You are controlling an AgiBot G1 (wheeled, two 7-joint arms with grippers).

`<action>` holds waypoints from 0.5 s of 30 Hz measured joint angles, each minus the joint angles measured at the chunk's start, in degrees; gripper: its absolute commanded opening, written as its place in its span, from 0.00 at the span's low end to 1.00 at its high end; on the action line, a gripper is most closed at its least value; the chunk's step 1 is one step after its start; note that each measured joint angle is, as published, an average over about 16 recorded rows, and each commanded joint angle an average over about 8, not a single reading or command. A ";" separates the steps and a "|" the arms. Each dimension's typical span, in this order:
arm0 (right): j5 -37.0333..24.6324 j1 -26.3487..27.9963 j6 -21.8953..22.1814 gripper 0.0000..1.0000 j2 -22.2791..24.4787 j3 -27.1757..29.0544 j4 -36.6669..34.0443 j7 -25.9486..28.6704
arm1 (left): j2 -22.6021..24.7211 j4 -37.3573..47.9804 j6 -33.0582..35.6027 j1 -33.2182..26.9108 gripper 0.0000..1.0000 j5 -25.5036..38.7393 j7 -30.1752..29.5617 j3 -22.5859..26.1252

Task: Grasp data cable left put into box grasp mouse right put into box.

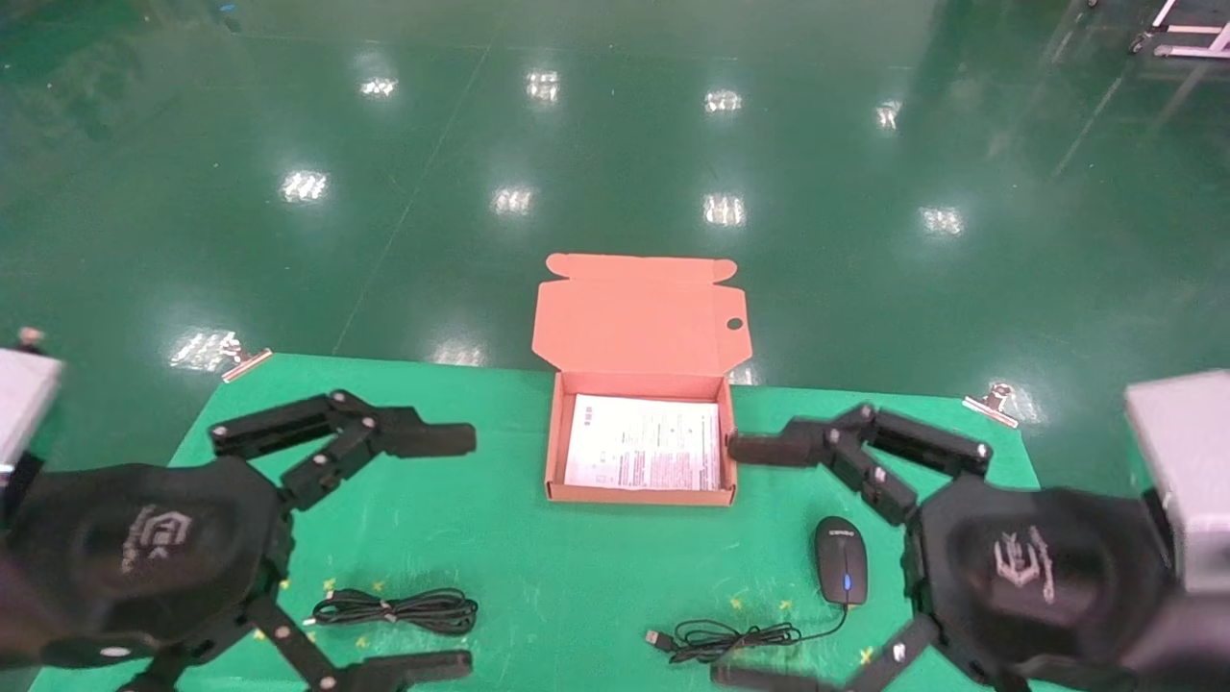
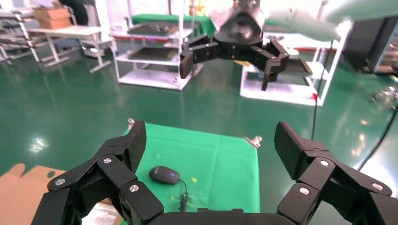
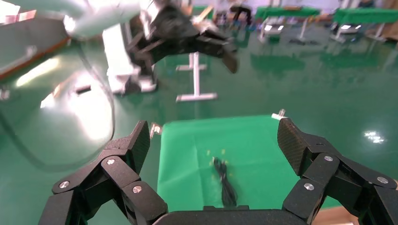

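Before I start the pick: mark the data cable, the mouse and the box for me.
data cable [image 1: 396,609], head view, on the middle of the wound bundle.
mouse [image 1: 841,559], head view, on the top of its shell.
box [image 1: 638,495], head view, on the near wall of the open tray.

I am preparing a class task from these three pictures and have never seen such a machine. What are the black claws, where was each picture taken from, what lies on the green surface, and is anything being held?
The black claws are a two-armed robot's grippers. The wide picture comes from a camera on its head, looking down: the left gripper and right gripper hang open above the green table, holding nothing. The other two pictures come from cameras on each wrist, looking out between that arm's own fingers. On the table lie an open cardboard box with a printed leaflet inside, a coiled data cable near the left arm, and a black mouse with its cord near the right.
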 measured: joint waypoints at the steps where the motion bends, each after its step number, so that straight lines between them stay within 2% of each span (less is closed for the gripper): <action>1: -0.97 0.54 -0.22 1.00 0.01 -0.39 0.18 -0.18 | 0.10 -0.03 0.26 -0.64 1.00 0.86 -0.09 0.51; 8: -10.04 6.43 -2.19 1.00 -0.83 -5.42 1.42 -1.97 | 0.90 -0.54 2.00 -6.35 1.00 8.73 -1.23 5.56; 15: -21.62 14.81 -3.42 1.00 -3.40 -14.58 2.29 -5.92 | 2.39 -1.20 2.54 -12.51 1.00 18.06 -2.47 12.38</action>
